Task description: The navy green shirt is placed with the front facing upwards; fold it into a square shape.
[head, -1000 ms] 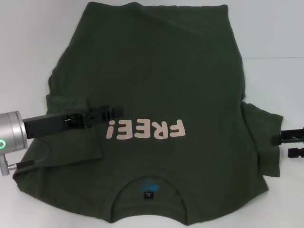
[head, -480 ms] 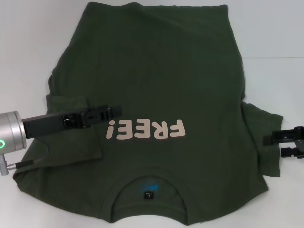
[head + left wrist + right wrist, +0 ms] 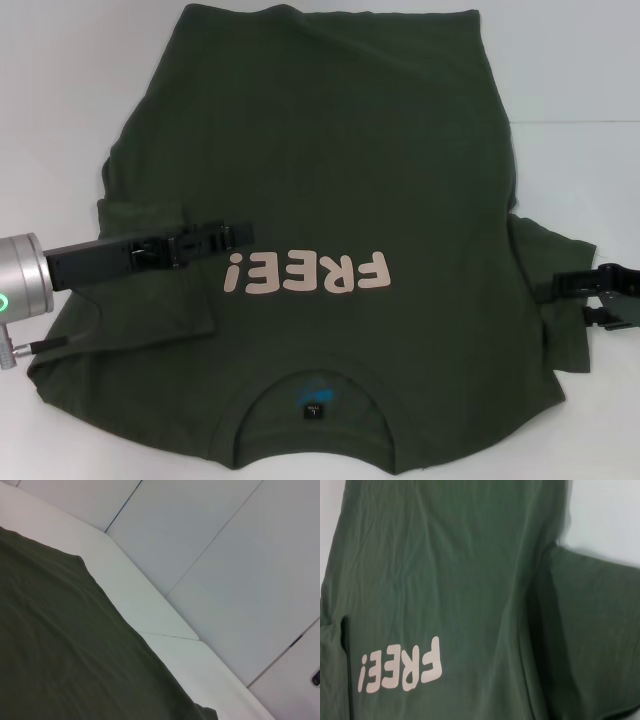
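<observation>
The head view takes in one dark green shirt (image 3: pixel 330 200) spread front-up across the white surface (image 3: pixel 60 100), collar near the robot and hem at the far side. Its pink "FREE!" print (image 3: pixel 305 273) reads upside down from there, and a small blue label (image 3: pixel 315 398) sits inside the neck. The shirt's left sleeve lies folded inward over the body; the right sleeve (image 3: pixel 555 290) spreads out to the right on the surface.

Two arms show in that view. The left gripper (image 3: pixel 225 238) reaches in from the left, well above the folded sleeve just left of the print; whether its jaws are parted or clenched cannot be made out, dark against dark cloth. The right gripper (image 3: pixel 590 295) enters at the right edge over the outer part of the right sleeve, partly cut off by the frame, its jaws equally unreadable.

The left wrist view shows neither gripper, only a plain stretch of the shirt (image 3: pixel 60 650), the bare surface (image 3: pixel 150 610) beyond it, and pale wall panels (image 3: pixel 210 545). The right wrist view alone gives the print (image 3: pixel 402 670) up close, beside the spread right sleeve (image 3: pixel 590 635); the collar falls outside it.
</observation>
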You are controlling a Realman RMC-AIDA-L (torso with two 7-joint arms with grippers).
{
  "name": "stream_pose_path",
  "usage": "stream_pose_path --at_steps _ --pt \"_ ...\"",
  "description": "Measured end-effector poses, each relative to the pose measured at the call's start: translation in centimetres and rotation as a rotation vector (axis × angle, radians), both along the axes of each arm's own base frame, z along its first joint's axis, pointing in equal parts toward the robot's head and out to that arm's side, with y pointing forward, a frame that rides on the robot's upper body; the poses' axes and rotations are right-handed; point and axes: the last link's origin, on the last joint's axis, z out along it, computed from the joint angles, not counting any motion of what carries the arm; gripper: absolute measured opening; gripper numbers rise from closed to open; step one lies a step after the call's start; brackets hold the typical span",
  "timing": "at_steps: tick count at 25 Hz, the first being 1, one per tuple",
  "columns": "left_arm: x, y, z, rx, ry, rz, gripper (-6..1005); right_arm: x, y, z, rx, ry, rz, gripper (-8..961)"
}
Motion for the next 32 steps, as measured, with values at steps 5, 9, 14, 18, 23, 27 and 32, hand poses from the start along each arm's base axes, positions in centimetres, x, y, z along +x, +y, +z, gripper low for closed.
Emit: stream_pose_path --at_steps 5,9,14,18,23,27,32 --pt "0.1 0.1 0.0 0.001 -0.001 0.000 658 -0.1 0.0 0.0 -0.003 0.002 0.003 763" --pt "0.1 0.1 0.1 0.001 -0.002 0.000 658 0.2 -0.1 0.3 -0.001 -0.003 0.001 654" --pt "0.1 0.1 0.1 0.001 -0.003 -0.001 658 0.3 -0.2 0.3 -0.002 -0.006 -0.002 446" --pt "0.1 0.1 0.1 0.001 -0.004 0.000 658 0.4 -0.2 0.3 0.002 -0.009 -0.004 251" --pt "0.1 0.0 0.0 0.000 -0.005 0.001 657 0.4 -0.2 0.3 0.001 -0.012 -0.004 148" --pt "0.1 0.0 0.0 0.000 -0.005 0.002 657 0.7 -0.1 0.5 0.006 -0.032 0.006 66" --pt "0.0 -0.1 0.1 0.001 -0.009 0.005 657 1.8 0.1 2.4 0.055 -0.096 0.057 14"
